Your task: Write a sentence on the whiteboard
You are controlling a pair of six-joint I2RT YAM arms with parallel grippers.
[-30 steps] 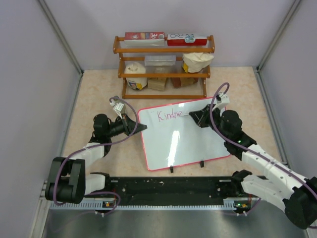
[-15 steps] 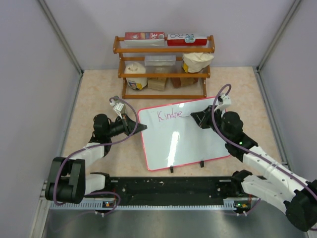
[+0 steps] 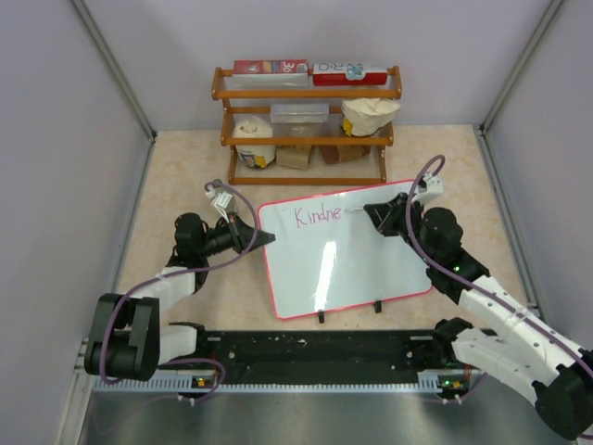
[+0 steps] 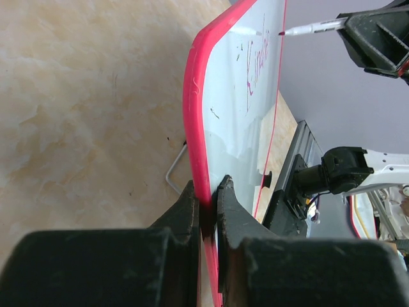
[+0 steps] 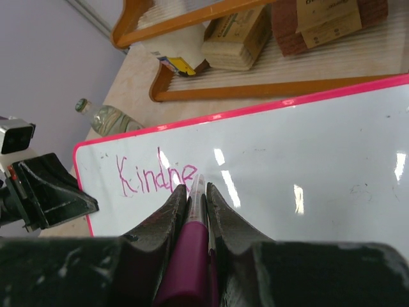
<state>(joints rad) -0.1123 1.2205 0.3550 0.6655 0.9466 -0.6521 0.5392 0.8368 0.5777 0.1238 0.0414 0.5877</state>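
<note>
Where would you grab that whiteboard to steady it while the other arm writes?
Grip the whiteboard by its thin left edge, coming from the left, as the left gripper does. It is a thin flat panel, so the rim fits between two fingers, and that keeps the face free for the marker.

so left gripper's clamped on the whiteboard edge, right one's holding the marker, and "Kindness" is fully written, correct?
Not fully: the sentence reads only "Kindne" at this point, as the right wrist view shows. The rest holds: the left gripper is clamped on the whiteboard edge and the right gripper holds the marker.
</note>
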